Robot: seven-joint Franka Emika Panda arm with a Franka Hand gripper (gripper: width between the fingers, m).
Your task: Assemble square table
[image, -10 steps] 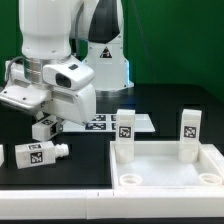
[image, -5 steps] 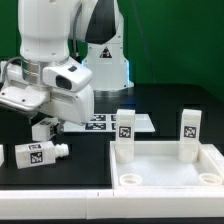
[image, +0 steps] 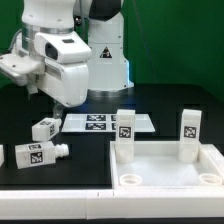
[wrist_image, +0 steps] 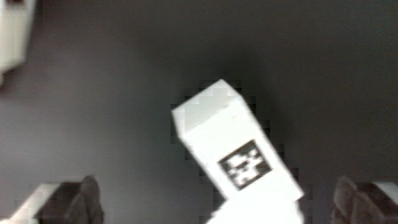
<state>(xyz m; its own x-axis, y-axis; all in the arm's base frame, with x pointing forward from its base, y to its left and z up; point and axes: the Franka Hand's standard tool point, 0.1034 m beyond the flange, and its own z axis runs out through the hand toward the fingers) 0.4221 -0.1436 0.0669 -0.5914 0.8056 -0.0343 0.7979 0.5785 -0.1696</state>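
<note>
The white square tabletop, raised rim upward, lies at the exterior view's right. Two tagged white legs stand upright in its far corners. A third leg lies tilted on the black table, and a fourth lies nearer the front. My gripper hangs open above the tilted leg, clear of it. In the wrist view that leg shows below and between my spread dark fingers, with the gripper holding nothing.
The marker board lies flat to the right of the tilted leg. A white part shows at the exterior view's left edge. A long white bar runs along the front. The robot's base stands at the back.
The gripper has opened and let go of the leg, which now lies on the table. The arm has risen away from it.
</note>
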